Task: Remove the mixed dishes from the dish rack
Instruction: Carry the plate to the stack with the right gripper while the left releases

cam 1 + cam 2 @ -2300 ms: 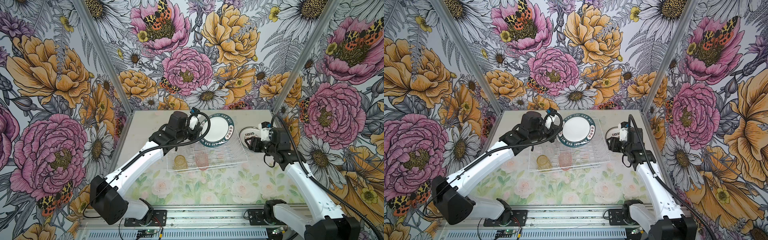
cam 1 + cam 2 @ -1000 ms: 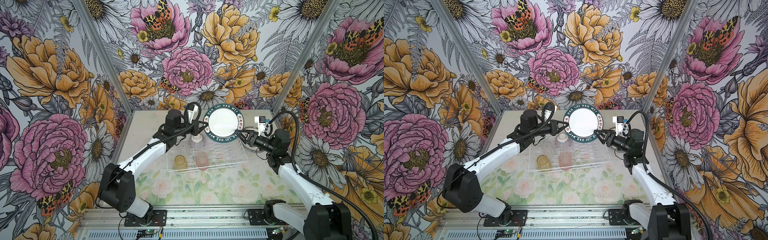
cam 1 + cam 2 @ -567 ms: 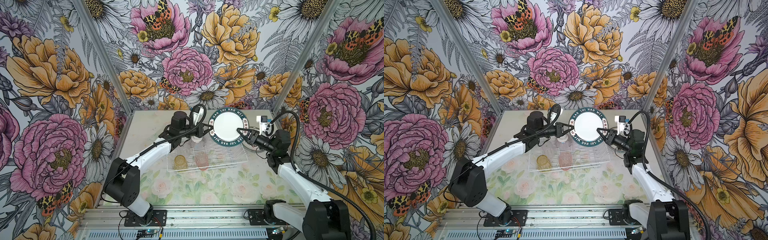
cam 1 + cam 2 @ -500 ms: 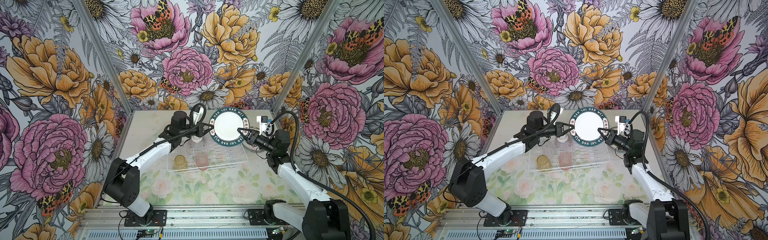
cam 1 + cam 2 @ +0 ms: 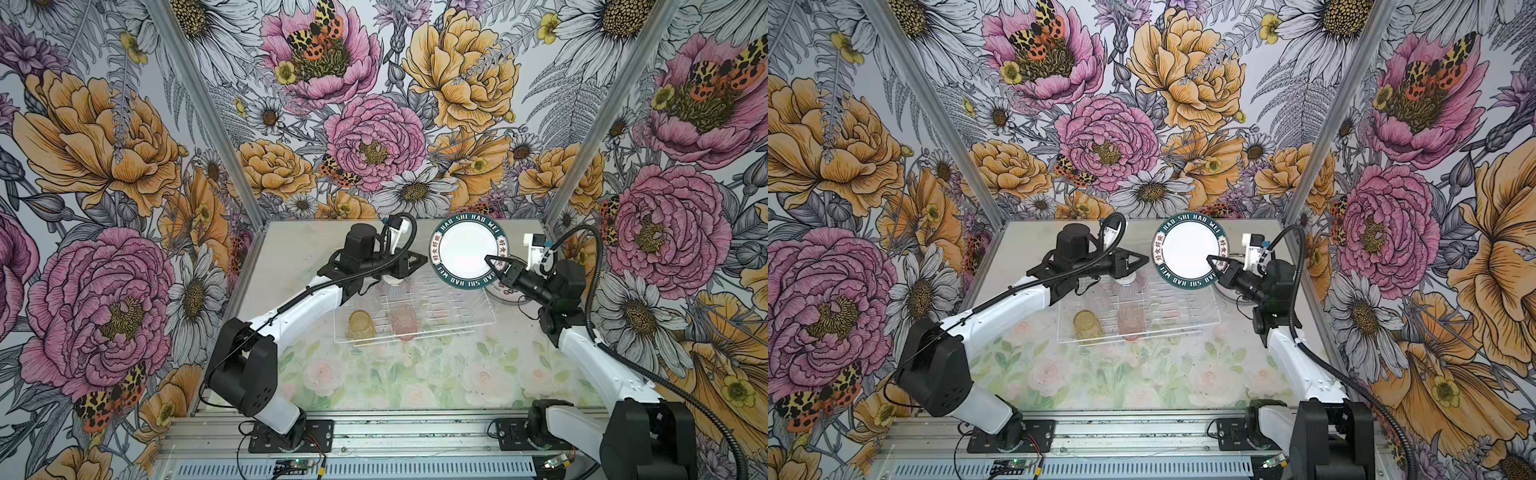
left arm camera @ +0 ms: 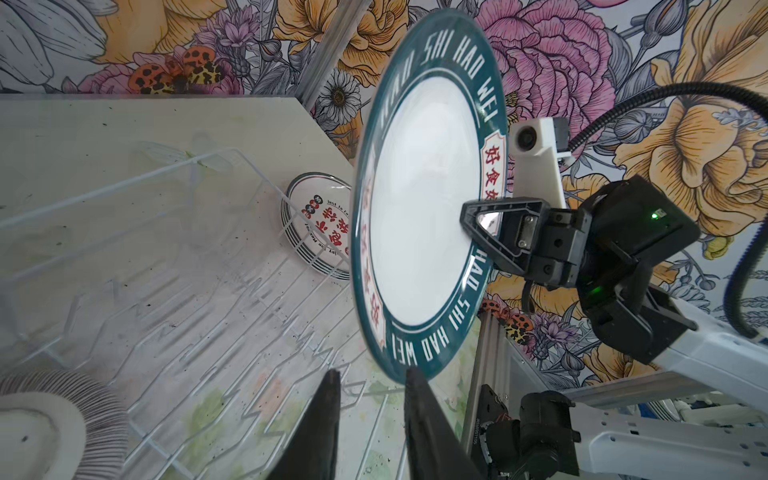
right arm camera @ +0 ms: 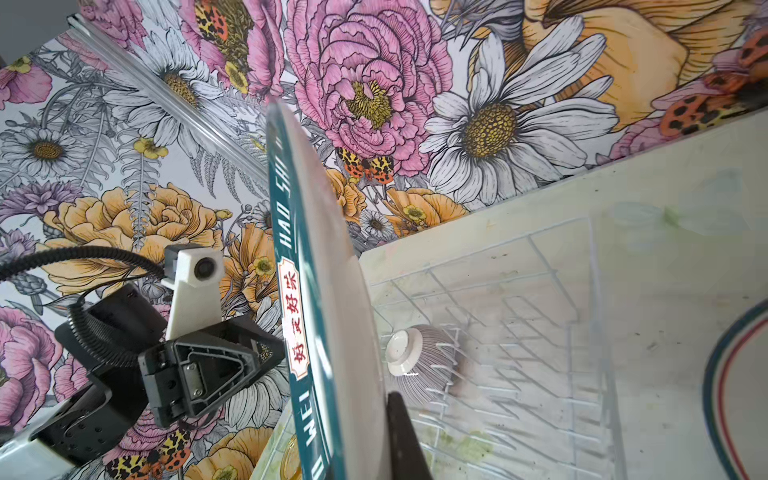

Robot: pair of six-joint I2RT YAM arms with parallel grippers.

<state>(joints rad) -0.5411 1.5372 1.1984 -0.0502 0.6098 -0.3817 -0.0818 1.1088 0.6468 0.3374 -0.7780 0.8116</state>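
The plate [image 5: 459, 249] is clamped at its rim by the right end effector [image 5: 489, 261] alone. The left end effector [image 5: 423, 260] is parted, empty. Pivoting and dropping could be caused by this one-sided grip.

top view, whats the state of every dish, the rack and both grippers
green-rimmed plate: on edge, in the air
right gripper: shut on its rim
left gripper: open, beside that plate
ribbed bowl: foot up in the dish rack
yellow tumbler: in the rack
pink tumbler: in the rack
plate stack: flat on the table, outside the rack
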